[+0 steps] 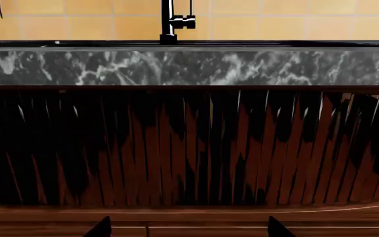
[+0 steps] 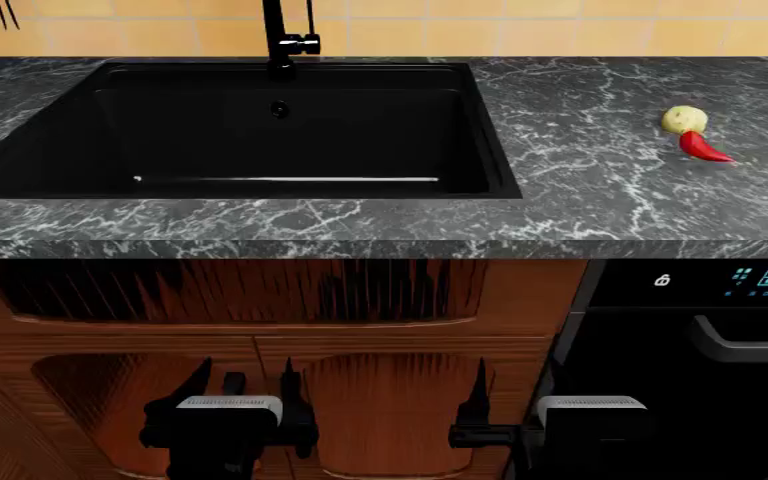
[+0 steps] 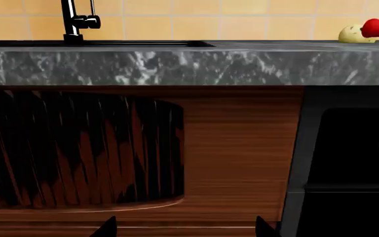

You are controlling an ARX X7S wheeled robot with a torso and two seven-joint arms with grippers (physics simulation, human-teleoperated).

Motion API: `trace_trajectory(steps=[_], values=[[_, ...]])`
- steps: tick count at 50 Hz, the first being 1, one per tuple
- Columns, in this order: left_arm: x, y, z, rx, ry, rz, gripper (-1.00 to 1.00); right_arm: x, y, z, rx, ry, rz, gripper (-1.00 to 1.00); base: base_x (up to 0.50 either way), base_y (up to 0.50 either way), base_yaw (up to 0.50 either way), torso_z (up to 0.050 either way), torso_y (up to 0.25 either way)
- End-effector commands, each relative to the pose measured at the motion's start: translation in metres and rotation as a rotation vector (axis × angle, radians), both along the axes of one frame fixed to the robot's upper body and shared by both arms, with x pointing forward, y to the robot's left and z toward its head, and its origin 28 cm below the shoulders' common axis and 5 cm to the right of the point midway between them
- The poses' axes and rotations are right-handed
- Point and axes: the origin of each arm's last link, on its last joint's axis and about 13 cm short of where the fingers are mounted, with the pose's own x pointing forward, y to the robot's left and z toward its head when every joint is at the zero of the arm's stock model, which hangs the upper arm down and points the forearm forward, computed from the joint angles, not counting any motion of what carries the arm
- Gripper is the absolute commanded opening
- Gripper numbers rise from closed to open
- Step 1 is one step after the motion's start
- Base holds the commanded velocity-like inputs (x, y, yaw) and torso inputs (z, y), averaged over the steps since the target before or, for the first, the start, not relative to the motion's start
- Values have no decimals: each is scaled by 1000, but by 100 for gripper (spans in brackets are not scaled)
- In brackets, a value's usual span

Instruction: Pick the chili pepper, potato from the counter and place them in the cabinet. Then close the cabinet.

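Where both grippers' jaws stand apart: one potato (image 2: 683, 119), one chili pepper (image 2: 704, 149) (touching), one counter (image 2: 584, 160).

Head cam looks down over counter (image 2: 584, 200); both wrist cams low, level, facing its front edge, sharing faucet (image 1: 173, 22).

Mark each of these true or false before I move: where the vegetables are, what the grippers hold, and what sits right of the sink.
1. The chili pepper and potato lie on the counter, right of the sink. True.
2. The potato is inside the sink. False: it lies on the counter, against the chili pepper.
3. Both the left gripper and right gripper are empty and open. True.
4. The right gripper holds the chili pepper. False: it hangs below the counter edge, holding nothing.
5. A black appliance sits below the counter at right. True.
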Motion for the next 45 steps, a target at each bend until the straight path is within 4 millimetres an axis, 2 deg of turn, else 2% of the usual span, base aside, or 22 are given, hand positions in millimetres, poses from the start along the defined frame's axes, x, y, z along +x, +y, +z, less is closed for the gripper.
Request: trace_trajectory(steps=[1,7,12,29,45], values=[[1,0,0,7,-4,-1,100,1,0,0,-1,0,1,100,0,0,0,0,0],[5,1,8,49,-80,21,100,6,-2,1,-15,-15,-1,100,0,0,0,0,0],[9,2,27,32,-111,0,100,7,-4,13,-30,-36,5,100,0,0,0,0,0],[19,9,107,2,-190,-93,100,11,-19,87,24,-145,78,100,0,-9,0,0,0],[19,9,164,-16,-131,-219,100,3,-38,147,87,-249,171,100,28,-487,0,0,0]])
